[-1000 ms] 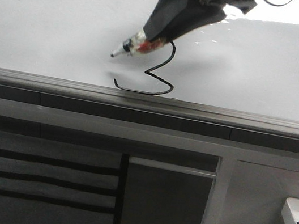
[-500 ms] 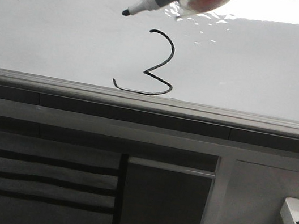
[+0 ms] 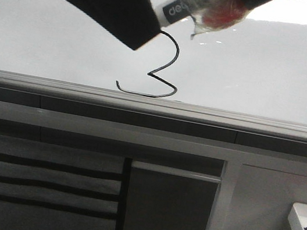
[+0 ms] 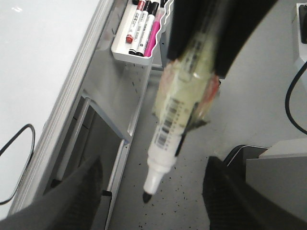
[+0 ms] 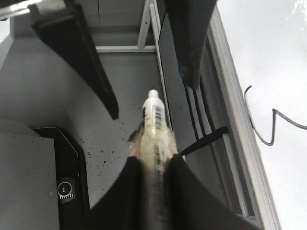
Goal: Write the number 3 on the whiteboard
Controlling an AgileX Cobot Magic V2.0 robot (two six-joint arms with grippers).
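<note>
Right fingers (image 5: 153, 182) clamp marker (image 5: 154, 120); left fingers (image 4: 153, 201) spread wide

The whiteboard (image 3: 47, 44) carries the number 3 (image 3: 160, 69), drawn at about 6 o'clock, its tail just above the rim.
</note>
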